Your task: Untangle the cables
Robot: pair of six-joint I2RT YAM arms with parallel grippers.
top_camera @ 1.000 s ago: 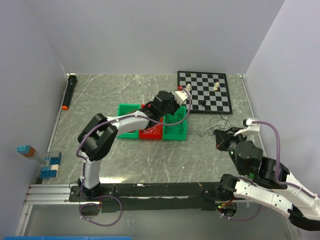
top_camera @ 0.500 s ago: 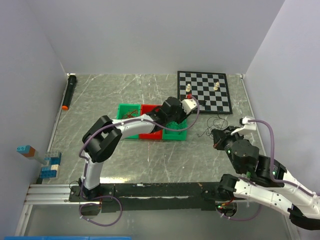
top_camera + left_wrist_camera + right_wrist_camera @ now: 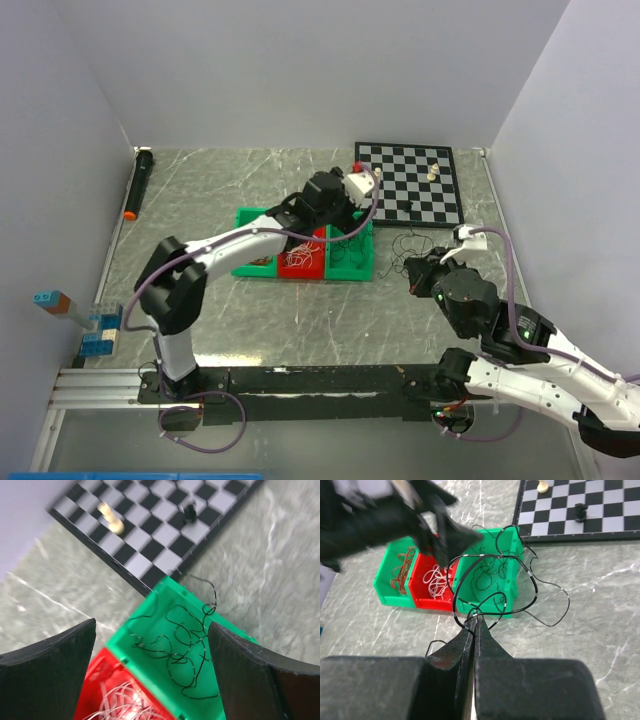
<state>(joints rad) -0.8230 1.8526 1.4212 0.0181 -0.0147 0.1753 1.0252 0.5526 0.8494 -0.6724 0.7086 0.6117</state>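
Cables (image 3: 185, 650) lie mostly sorted in a row of bins (image 3: 345, 270), with one loose black cable (image 3: 535, 587) out beside it. The table (image 3: 250, 320), grey and marbled, carries everything, and the row of bins sits near its middle.

The left arm (image 3: 200, 265) reaches in from the near left of the row of bins. The right arm (image 3: 520, 340) stretches toward its right end. A chessboard (image 3: 410, 185) lies just beyond the row of bins, off its right end.

The row has three bins (green, red, green). The left gripper (image 3: 151, 625) hangs over the right-hand green bin with its jaws spread wide and nothing between them. The right gripper (image 3: 474, 622) is raised, just right of the row of bins. Its jaws are pinched tight on the loose black cable, whose loops stand up between the gripper and the right-hand green bin. Whether that cable links with the bunch in the bin I cannot tell.

A black marker (image 3: 138, 182) with an orange tip lies well to the far left of the row of bins. Some blue blocks (image 3: 100, 330) stand to its near left.

A black bunch (image 3: 490, 570) fills the right-hand green bin. A white bunch (image 3: 437, 580) lies in the red bin, and a red-brown bunch (image 3: 402, 565) in the left green bin. A few chess pieces (image 3: 432, 173) stand on the chessboard.
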